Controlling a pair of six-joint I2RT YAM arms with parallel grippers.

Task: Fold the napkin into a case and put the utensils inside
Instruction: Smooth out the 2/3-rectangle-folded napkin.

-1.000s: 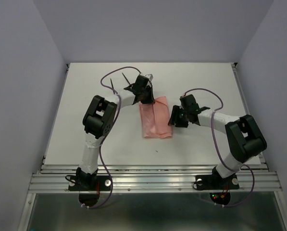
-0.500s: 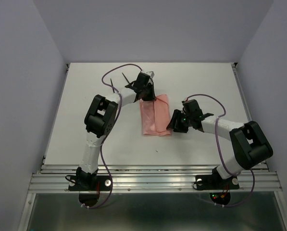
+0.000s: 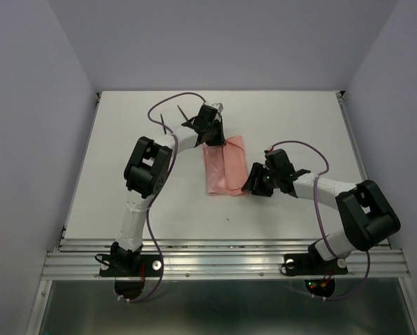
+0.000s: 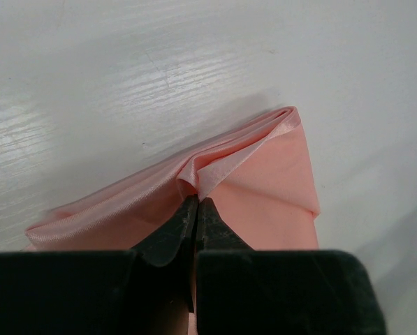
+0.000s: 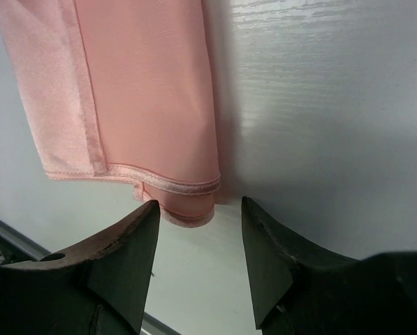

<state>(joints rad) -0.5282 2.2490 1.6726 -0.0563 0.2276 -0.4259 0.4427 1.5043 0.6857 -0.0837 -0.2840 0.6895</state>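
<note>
Napkin lies folded into a broad rectangle at the middle of the white table. The left gripper pinches a raised pleat at its far end, jaws closed tight on the cloth. The right gripper is at the near right corner, fingers parted, the hemmed corner at the mouth of the gap.

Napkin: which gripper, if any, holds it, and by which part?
The left gripper is shut on a pinched fold at the far end of the napkin. The right gripper, open by the near right corner, holds nothing.
</note>
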